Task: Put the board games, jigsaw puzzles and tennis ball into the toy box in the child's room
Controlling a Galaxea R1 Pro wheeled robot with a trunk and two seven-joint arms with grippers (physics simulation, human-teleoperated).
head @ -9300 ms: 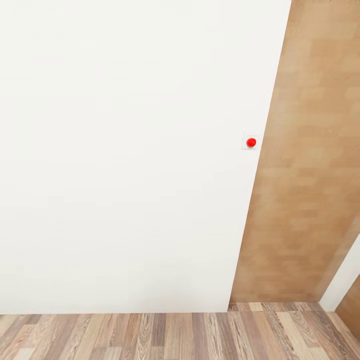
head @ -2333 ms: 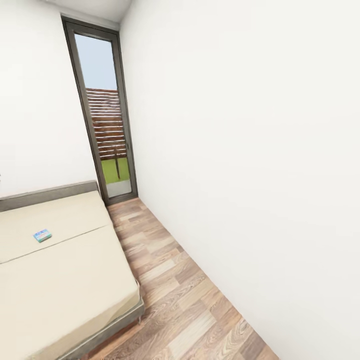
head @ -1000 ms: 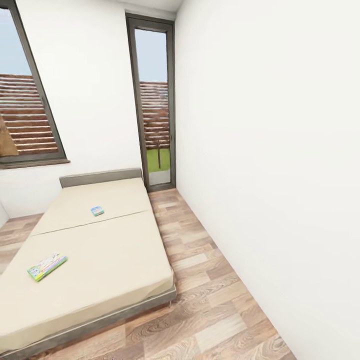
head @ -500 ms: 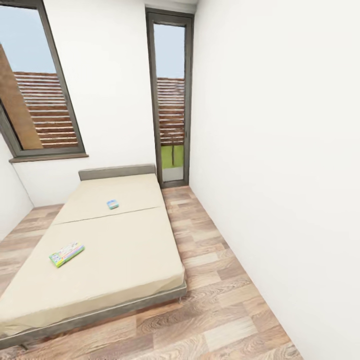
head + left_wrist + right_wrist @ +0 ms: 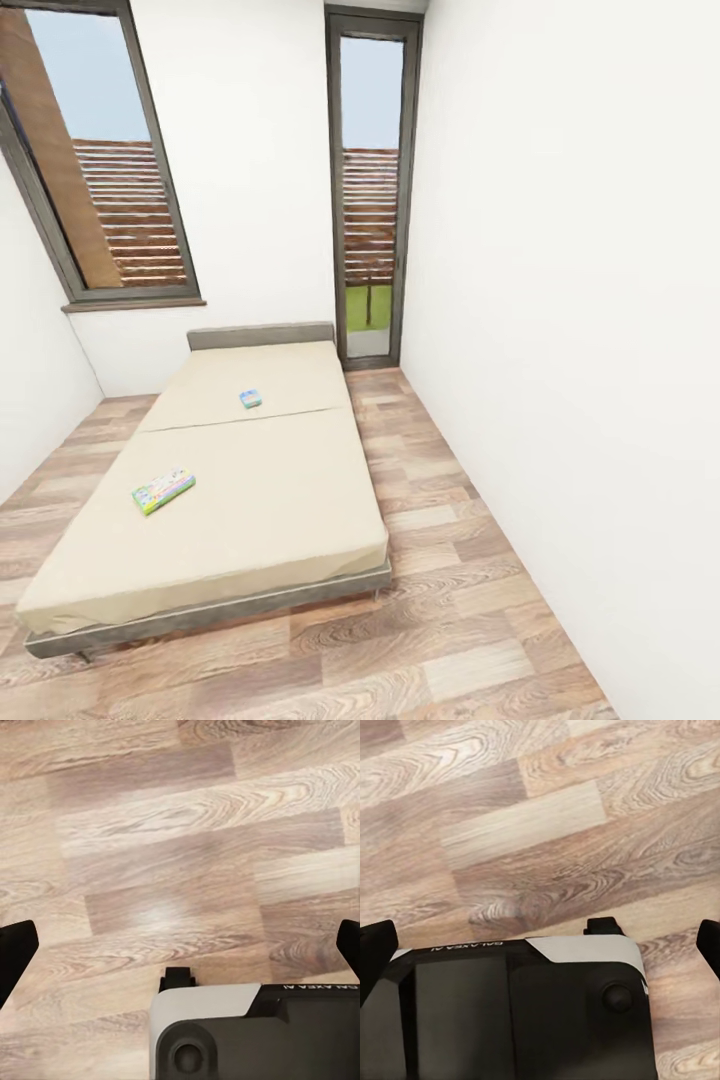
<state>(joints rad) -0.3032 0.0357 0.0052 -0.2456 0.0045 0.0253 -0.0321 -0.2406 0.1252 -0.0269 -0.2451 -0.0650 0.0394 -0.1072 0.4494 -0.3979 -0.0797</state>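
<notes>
Wood-grain plank flooring (image 5: 180, 855) lies beneath both wrist cameras. Left gripper (image 5: 180, 945) and right gripper (image 5: 540, 945) hang spread wide, empty, black fingertips at the frame edges above the robot's base. Ahead, two board games (image 5: 163, 490) (image 5: 250, 398) lie well apart on the beige bed (image 5: 270, 500).

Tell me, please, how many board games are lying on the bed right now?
2. One board game lies near the left edge of the bed, closer to the foot; a smaller-looking one lies farther up, near the headboard end.
</notes>
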